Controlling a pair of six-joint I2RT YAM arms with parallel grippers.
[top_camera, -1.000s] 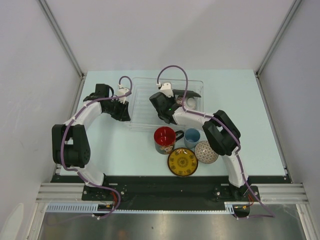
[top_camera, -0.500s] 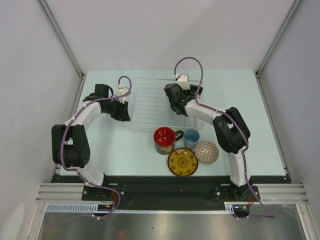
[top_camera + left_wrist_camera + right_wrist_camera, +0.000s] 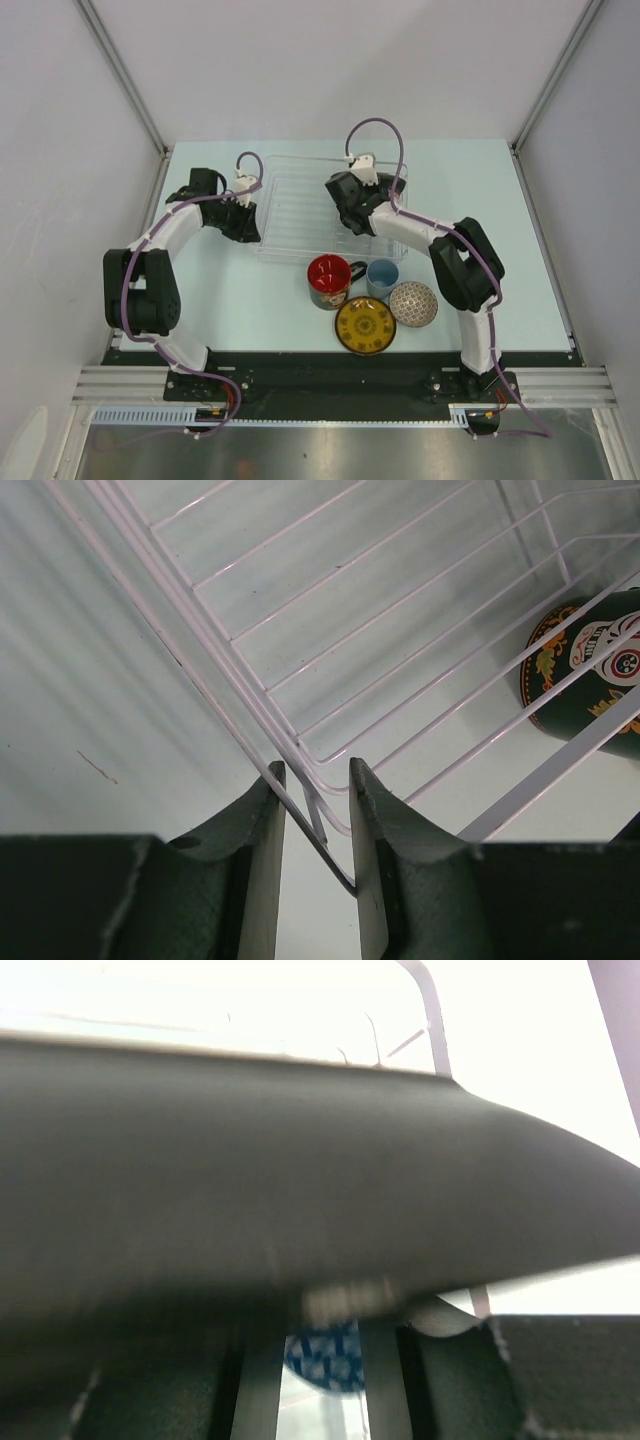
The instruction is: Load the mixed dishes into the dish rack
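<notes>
The clear dish rack (image 3: 290,205) lies at the back of the table. My left gripper (image 3: 247,227) is shut on the wire rim at the rack's near-left corner (image 3: 318,810). My right gripper (image 3: 352,208) hangs over the right half of the rack, part open by the black plate (image 3: 300,1190), which fills the right wrist view as a dark blur. The left wrist view shows the red mug through the rack's wires. In front of the rack stand the red mug (image 3: 328,279), the light-blue cup (image 3: 383,277), the patterned bowl (image 3: 413,304) and the yellow saucer (image 3: 365,324).
The right arm's elbow (image 3: 468,265) hangs just right of the bowl and cup. White walls close in the table on the left, right and back. The mug's black handle (image 3: 356,268) points toward the cup.
My right gripper has swung from the rack's middle toward its right far side, and the elbow has moved right. The left arm and the dishes in front of the rack have stayed still.
</notes>
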